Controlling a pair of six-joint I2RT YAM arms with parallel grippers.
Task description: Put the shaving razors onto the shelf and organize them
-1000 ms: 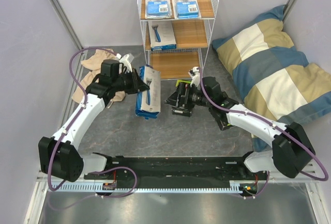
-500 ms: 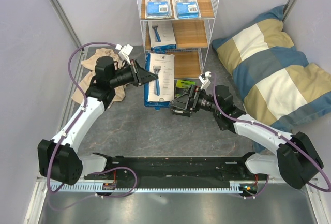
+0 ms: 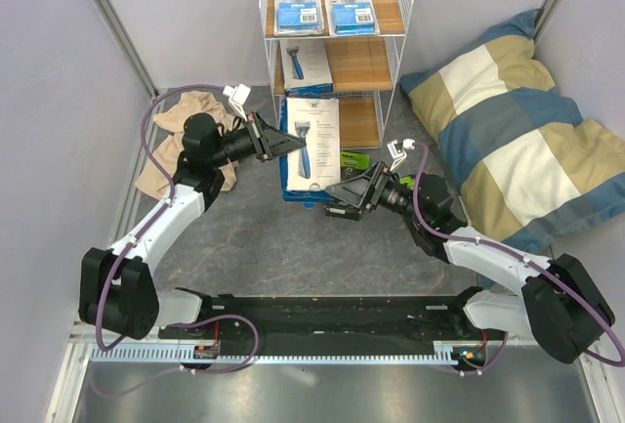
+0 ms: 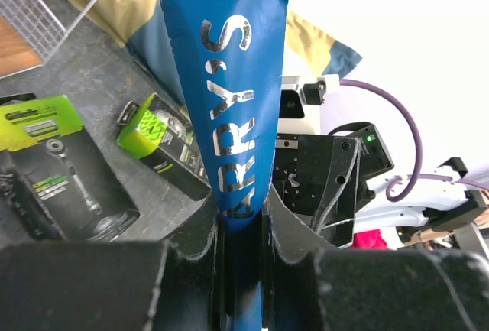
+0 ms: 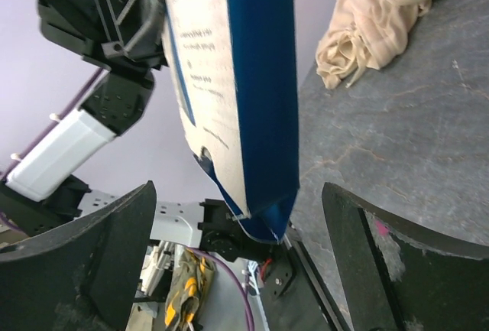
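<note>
My left gripper (image 3: 281, 147) is pinching a white razor pack (image 3: 314, 140) — three are sitting on the shelf (image 3: 366, 62) at twelve o'clock, two black-and-green boxes (image 4: 57, 170) waiting.

The left arm (image 3: 156, 231) and right arm (image 3: 488, 252) share white links, black joints and purple cables (image 3: 145, 140) (looped loosely).

Blister cards (image 3: 298, 6) sit side by side atop the shelf (image 3: 388, 15).

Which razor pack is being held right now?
The large white pack with the blue razor, clamped in the left gripper; the others lie on the shelf or table.
</note>
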